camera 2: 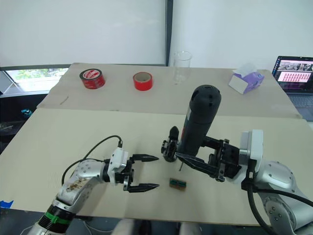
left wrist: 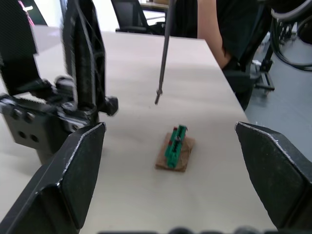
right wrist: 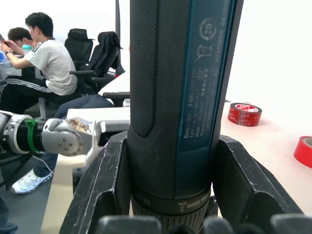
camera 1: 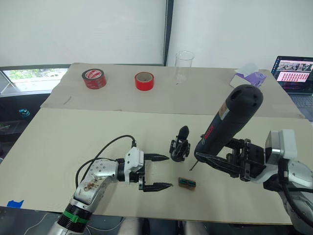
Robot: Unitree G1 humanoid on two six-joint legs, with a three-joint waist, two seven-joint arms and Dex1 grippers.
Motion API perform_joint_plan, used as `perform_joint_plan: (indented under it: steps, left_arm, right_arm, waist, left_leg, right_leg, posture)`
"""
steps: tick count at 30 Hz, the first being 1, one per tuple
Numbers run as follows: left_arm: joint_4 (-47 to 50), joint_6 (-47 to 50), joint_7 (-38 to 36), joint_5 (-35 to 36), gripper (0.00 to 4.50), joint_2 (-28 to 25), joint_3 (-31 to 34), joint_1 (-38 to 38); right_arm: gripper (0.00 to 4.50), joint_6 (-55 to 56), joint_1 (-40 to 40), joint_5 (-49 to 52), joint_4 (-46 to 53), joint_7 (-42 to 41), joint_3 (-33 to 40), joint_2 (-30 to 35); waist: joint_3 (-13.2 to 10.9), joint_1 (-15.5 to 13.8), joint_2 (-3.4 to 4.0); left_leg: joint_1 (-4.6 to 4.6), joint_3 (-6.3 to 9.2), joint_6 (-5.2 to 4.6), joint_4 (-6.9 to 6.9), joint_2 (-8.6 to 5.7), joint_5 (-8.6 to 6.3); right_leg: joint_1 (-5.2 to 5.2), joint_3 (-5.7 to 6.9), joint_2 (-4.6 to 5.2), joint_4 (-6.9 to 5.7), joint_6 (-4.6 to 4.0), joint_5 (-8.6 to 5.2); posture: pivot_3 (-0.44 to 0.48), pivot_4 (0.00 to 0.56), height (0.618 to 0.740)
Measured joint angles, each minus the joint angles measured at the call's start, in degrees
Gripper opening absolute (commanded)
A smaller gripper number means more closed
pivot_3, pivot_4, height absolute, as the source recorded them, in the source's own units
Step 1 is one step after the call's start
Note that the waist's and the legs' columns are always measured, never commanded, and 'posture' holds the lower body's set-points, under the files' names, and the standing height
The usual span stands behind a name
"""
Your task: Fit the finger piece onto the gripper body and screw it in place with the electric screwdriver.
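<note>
1. Right gripper [camera 1: 215,161]: jaws clamped round the electric screwdriver [camera 1: 230,122], which leans tilted with its bit tip hovering several centimetres above the surface [camera 1: 73,137], beside the gripper body [camera 1: 179,146]. Risk: the top-heavy tool may pivot in the clamp and the bit miss the screw.
2. Left gripper [camera 1: 156,171]: jaws wide, holding nothing, near the gripper body but apart from it. Risk: unsteadied, the body may skid or topple under bit pressure.
3. Finger piece: I cannot tell it apart from the body's upright pointed part. Risk: screwing may begin with it badly seated.
4. Small green block [camera 1: 187,182]: below the bit; may be knocked.
</note>
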State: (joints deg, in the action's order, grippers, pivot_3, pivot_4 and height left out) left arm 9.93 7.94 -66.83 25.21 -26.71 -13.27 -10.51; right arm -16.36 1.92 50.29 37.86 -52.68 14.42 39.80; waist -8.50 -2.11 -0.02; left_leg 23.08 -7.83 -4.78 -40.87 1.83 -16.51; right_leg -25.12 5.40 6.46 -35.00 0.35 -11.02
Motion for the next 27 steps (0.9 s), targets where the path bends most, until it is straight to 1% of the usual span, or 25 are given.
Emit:
perform_joint_plan:
  steps: [4,9,17,27]
  left_arm:
    - [0.41,0.97,0.12,1.58,4.5,-0.14,1.67,-0.32]
    - [-0.13,1.0,0.68,1.9,4.5,-0.15,3.76,-1.79]
    - [-7.06,-0.1,-1.95,1.99,4.5,-0.85,6.23,-4.55]
    - [-13.8,-5.06,-3.56,0.52,4.5,0.36,6.91,-8.01]
  right_arm:
    - [1.91,-0.02,-1.17,0.0,-0.43,0.34,0.77,0.01]
    - [1.91,-0.02,-3.9,-0.02,-3.62,0.75,2.31,0.0]
    - [1.91,-0.02,-8.54,-0.86,-9.42,0.41,2.6,0.0]
    - [1.91,-1.98,-17.33,-1.53,-12.14,1.89,1.43,-0.5]
  waist:
    - [0.0,0.0,0.0]
    - [-0.01,0.02,-0.01]
    - [-0.01,0.04,-0.01]
    - [-0.01,0.18,-0.02]
  left_leg:
    - [0.01,-0.02,0.0,0.0,-0.01,0.0]
    - [0.0,-0.05,0.01,-0.01,-0.02,0.01]
    - [0.02,-0.06,0.04,0.0,-0.02,0.03]
    - [0.04,-0.07,0.07,0.01,-0.02,0.05]
  right_leg:
    - [0.0,0.0,-0.02,0.0,0.14,0.08]
    - [0.01,0.0,-0.03,0.0,0.13,0.09]
    - [-0.01,0.03,-0.11,-0.01,-0.03,0.33]
    - [-0.02,0.05,-0.11,-0.01,-0.09,0.39]
  posture:
    - [0.0,0.15,0.74]
    - [0.0,0.15,0.74]
    - [0.0,0.15,0.74]
    - [0.0,0.15,0.74]
